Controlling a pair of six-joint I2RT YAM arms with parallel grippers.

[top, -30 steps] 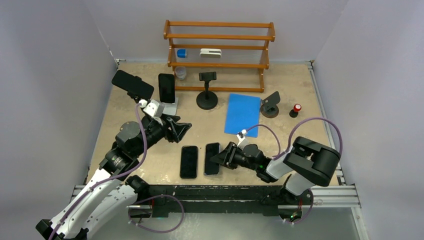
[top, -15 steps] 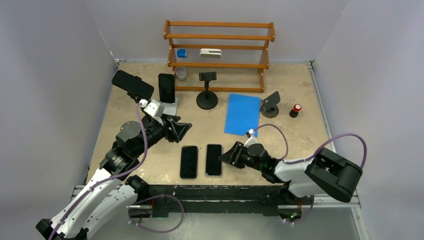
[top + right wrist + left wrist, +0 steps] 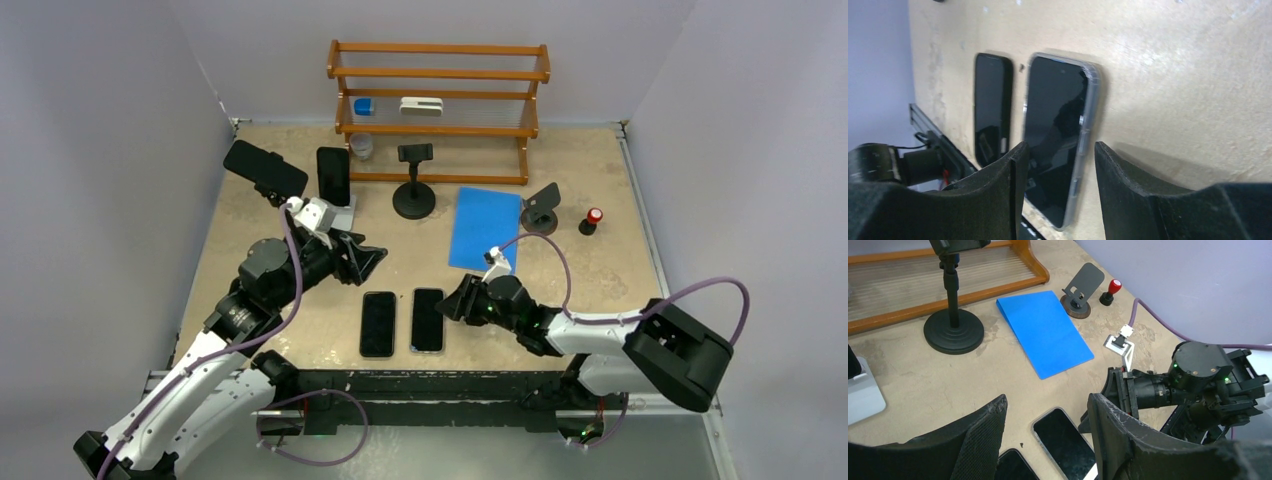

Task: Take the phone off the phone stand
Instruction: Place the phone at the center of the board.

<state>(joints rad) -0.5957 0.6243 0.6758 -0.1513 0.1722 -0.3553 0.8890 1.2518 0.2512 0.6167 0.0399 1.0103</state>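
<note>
Your left claw point(image 3: 368, 258) hangs over the desk point(image 3: 600, 170) in the left middle of the top view, jaws apart with nothing between them. Your right claw point(image 3: 452, 300) sits low near the bottom centre, also parted and empty. It is just right of the clear-cased phone point(image 3: 427, 320), which lies flat on the desk. A black phone point(image 3: 378, 324) lies flat just left of it, with a narrow gap between the two.

Two more phones are off the desk. An upright phone point(image 3: 333, 176) leans in a grey stand point(image 3: 346, 215) in the upper left, just beyond your left arm. A sideways phone point(image 3: 264, 168) sits further left, its holder mostly hidden. To the right you have a round-based stand point(image 3: 414, 195), a blue sheet point(image 3: 486, 228) and a small folding stand point(image 3: 541, 212). A wooden rack point(image 3: 438, 100) runs along the top.
</note>
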